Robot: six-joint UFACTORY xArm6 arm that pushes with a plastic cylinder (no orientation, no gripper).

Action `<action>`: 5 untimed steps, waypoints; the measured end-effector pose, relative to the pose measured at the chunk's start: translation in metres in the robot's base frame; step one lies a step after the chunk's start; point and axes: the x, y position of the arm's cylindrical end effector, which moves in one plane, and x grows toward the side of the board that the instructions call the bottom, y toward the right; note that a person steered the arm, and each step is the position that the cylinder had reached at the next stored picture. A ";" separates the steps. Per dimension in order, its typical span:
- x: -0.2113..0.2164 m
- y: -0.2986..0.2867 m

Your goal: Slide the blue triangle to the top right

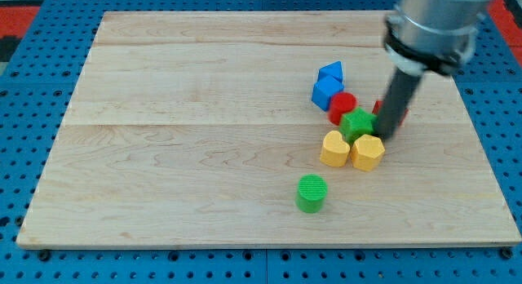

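The blue triangle [332, 72] lies right of the board's middle, touching a blue cube [325, 93] just below it. My tip [389, 134] is down at the right of the cluster, beside a green star block [356, 122] and just above a yellow hexagon [368, 152]. A red block [378, 109] is mostly hidden behind the rod. The tip is below and to the right of the blue triangle, apart from it.
A red cylinder [342, 107] sits between the blue cube and the green star. A yellow heart [334, 148] lies left of the yellow hexagon. A green cylinder [311, 193] stands alone lower down. The wooden board [179, 137] lies on a blue pegboard.
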 end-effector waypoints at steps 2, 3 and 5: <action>-0.098 -0.048; -0.080 -0.038; -0.164 -0.023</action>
